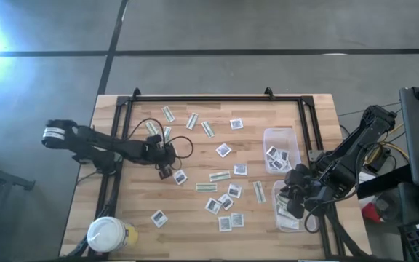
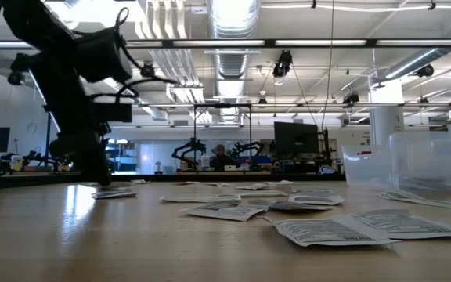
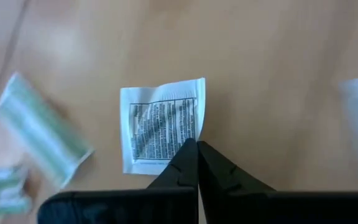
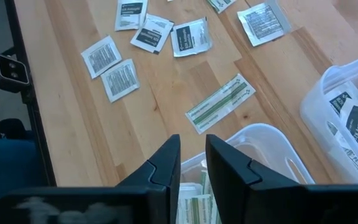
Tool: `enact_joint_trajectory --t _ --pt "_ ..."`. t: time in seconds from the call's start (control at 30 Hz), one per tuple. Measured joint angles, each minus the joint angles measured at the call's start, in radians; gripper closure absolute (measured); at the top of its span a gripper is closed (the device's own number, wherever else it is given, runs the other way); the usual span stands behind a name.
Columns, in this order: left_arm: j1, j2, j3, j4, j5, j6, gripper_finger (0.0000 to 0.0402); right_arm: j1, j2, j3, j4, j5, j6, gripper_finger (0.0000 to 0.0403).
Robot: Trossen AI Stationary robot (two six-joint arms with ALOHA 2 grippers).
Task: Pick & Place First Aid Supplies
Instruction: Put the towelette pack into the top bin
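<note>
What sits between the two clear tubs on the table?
Nothing: in the high view, only a bare strip of table separates the upper tub from the lower tub, over which the right gripper hovers.

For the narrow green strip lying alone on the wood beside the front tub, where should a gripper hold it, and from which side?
Probably from straight above, at the middle of the green strip, with the jaws across its narrow width. It lies flat on the table, apart from the tub, so only its long edges offer a pinch.

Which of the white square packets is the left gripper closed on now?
The square packet beside the green strip, left of the main scatter; the left gripper pinches its edge.
</note>
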Motion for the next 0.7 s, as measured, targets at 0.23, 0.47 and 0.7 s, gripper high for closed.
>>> enact_joint_trajectory --t 0.23,0.47,0.7 --pt "-0.039 -0.019 0.07 -0.005 0.066 0.025 0.0401 0.0 0.0 0.0 0.011 0.0 0.0 0.0341" --pt "-0.066 -0.02 0.144 -0.004 0.093 0.061 0.0401 0.0 0.0 0.0 0.017 0.0 0.0 0.0342" --pt "-0.08 -0.02 0.223 0.004 0.123 0.099 0.0401 0.0 0.0 0.0 0.018 0.0 0.0 0.0334"
